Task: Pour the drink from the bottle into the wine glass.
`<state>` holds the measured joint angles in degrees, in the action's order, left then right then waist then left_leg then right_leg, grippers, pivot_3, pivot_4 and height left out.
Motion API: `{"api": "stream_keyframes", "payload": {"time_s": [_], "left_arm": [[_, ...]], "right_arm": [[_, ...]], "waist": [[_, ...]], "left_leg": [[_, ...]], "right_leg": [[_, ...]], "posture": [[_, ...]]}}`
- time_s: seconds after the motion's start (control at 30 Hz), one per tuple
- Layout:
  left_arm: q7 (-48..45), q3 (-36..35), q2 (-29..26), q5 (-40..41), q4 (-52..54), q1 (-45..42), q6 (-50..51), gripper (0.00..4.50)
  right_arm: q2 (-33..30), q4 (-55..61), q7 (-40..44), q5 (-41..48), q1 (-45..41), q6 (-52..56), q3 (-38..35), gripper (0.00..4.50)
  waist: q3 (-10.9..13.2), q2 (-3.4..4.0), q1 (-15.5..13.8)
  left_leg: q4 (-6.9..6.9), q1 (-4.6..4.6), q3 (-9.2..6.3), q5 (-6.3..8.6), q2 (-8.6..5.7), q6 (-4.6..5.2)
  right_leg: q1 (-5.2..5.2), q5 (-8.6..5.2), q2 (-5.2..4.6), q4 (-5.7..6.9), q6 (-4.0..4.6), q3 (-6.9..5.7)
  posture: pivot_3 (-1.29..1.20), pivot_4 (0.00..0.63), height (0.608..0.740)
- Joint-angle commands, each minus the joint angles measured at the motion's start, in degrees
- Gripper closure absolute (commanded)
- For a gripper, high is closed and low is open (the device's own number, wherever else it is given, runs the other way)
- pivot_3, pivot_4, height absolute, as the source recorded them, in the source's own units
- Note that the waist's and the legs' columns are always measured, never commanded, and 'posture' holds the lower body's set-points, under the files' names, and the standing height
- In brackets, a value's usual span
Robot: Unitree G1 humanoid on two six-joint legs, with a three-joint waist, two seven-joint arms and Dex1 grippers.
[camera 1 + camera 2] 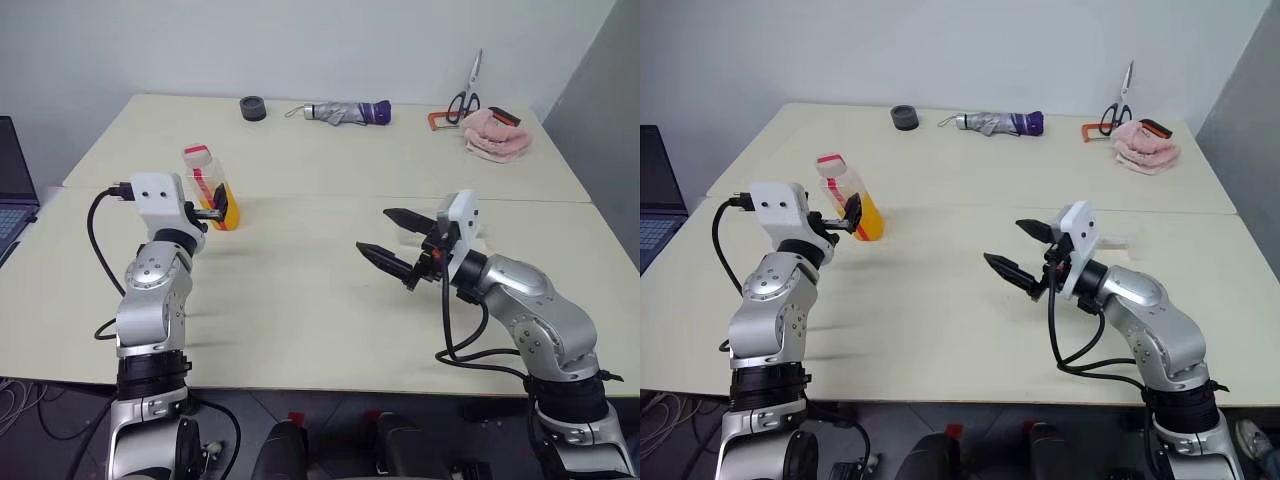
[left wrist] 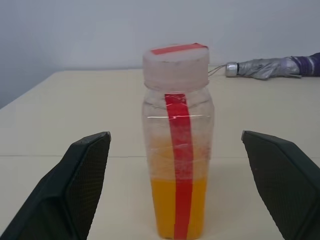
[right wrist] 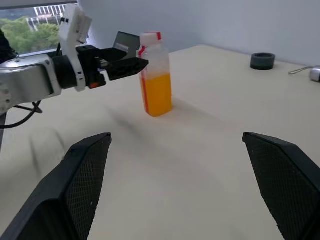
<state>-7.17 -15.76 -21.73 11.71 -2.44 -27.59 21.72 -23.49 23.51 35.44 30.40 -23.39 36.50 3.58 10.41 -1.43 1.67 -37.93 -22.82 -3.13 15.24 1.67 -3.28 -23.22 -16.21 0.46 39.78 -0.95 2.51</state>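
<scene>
Head views: a cream tabletop (image 1: 320,290) against a pale wall carries a black ring (image 1: 253,108), folded grey-purple umbrella (image 1: 345,112), scissors (image 1: 466,95) and pink cloth (image 1: 496,135).

Left wrist view: the left gripper (image 2: 187,190), jaws spread, flanks the upright clear plastic bottle (image 2: 177,145) with orange drink (image 2: 178,207) in its lower part, without contact.

Right wrist view: the right gripper (image 3: 187,190) hangs open above bare table.

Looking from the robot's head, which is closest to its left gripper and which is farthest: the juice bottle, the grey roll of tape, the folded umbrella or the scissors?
From the left gripper:
1. Bottle: right at the open fingers, still standing on the table.
2. Roll of tape: near the table's far edge, a bit right.
3. Folded umbrella: farther right along the far edge.
4. Scissors: far right corner, beside the pink cloth.
</scene>
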Motion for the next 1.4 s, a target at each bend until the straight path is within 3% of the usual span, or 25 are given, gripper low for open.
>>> {"api": "stream_keyframes", "payload": {"time_s": [0.03, 0.97, 1.4], "left_arm": [[-0.35, -0.17, -1.22, -0.37, -1.12, -2.34, -0.15, 0.01], [-3.55, 2.27, -2.97, -4.25, -23.45, -15.23, -10.92, 0.01], [-4.26, 2.76, -3.28, -4.64, -27.76, -18.02, -13.28, 0.01]], "right_arm": [[-0.28, 2.31, 0.18, 0.67, -1.64, 0.84, 0.47, 0.0], [2.04, 1.81, -1.49, -1.15, -3.59, 0.8, 2.9, 0.0], [2.29, 1.7, -1.57, -1.39, -3.84, 0.87, 2.74, 0.0]], "waist": [[0.0, 0.0, 0.01], [0.0, 0.0, 0.01], [0.0, 0.0, 0.02]], "left_leg": [[0.0, -0.01, -0.01, 0.0, 0.0, 0.0], [0.01, -0.02, -0.04, 0.0, 0.0, 0.0], [0.01, -0.03, -0.05, 0.0, 0.0, 0.0]], "right_leg": [[0.0, 0.0, 0.0, 0.0, 0.0, -0.02], [-0.02, 0.0, 0.0, 0.0, 0.0, -0.07], [-0.02, 0.0, 0.0, 0.0, 0.01, -0.08]], "posture": [[0.0, 0.15, 0.74], [0.0, 0.15, 0.74], [0.0, 0.15, 0.74]]}}
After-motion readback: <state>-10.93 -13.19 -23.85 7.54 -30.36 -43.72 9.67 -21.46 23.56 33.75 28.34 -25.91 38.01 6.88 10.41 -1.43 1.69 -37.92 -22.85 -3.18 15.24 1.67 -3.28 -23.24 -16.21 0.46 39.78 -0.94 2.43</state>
